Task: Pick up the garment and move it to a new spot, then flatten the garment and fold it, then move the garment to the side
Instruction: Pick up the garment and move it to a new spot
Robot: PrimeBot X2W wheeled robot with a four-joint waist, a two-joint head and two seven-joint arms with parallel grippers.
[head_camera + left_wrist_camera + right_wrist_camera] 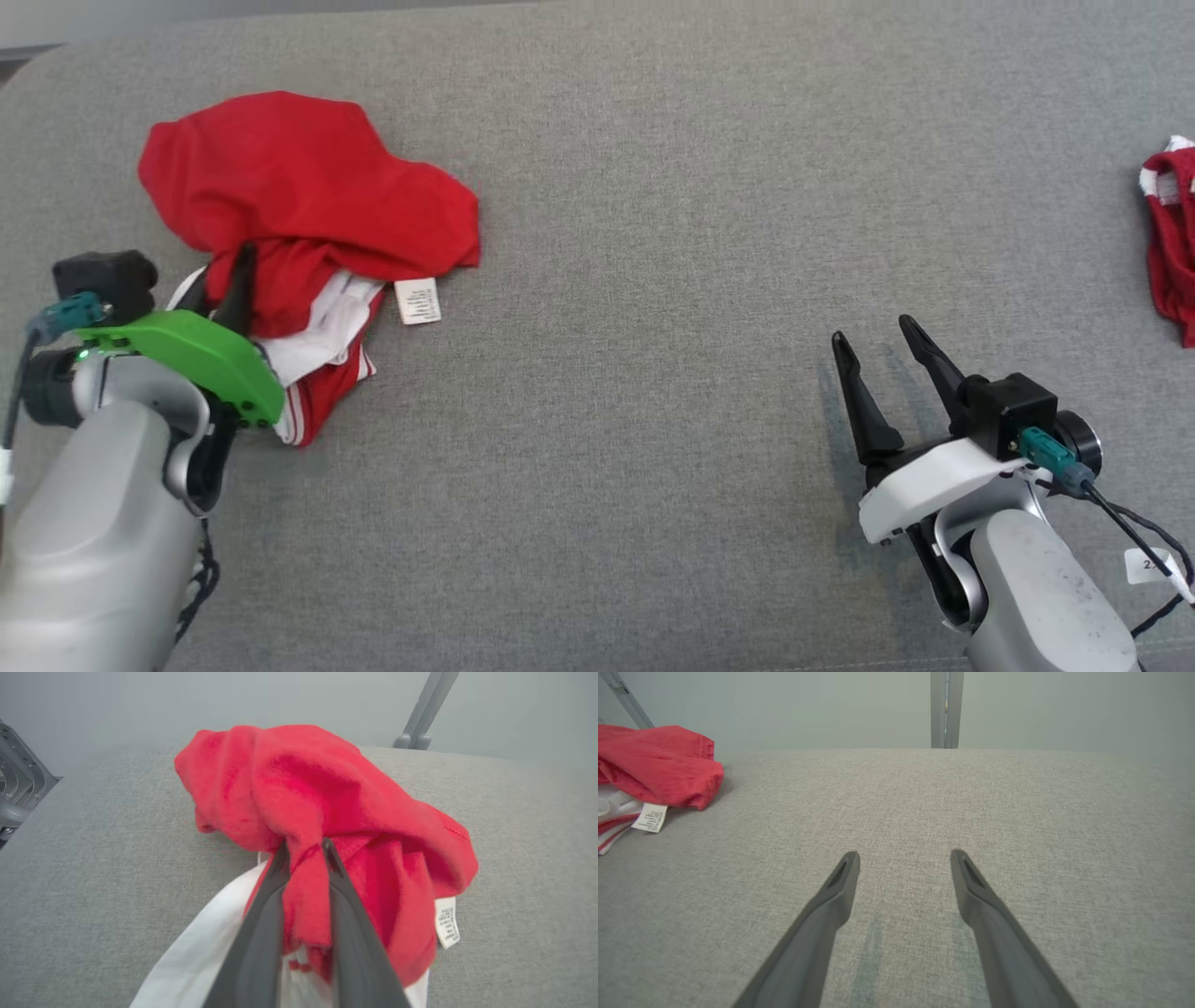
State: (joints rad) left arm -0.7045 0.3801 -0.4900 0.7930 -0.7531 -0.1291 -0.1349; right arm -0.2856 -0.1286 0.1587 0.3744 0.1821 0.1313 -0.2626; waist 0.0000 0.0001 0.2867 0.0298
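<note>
The garment (308,196) is a crumpled red piece with white trim and a white care label, lying at the left of the grey cushion (653,280). My left gripper (224,280) sits at its near left edge. In the left wrist view, the left gripper (306,847) pinches a fold of the red garment (327,793) between its two dark fingers. My right gripper (878,341) hovers open over bare cushion at the lower right, far from the garment. Its spread fingers (840,882) hold nothing, and the garment (658,760) lies at that view's far left.
A second red and white cloth (1172,233) lies at the cushion's right edge. Grey fabric stretches wide between the two arms. Metal frame legs (423,714) stand behind the cushion's far edge.
</note>
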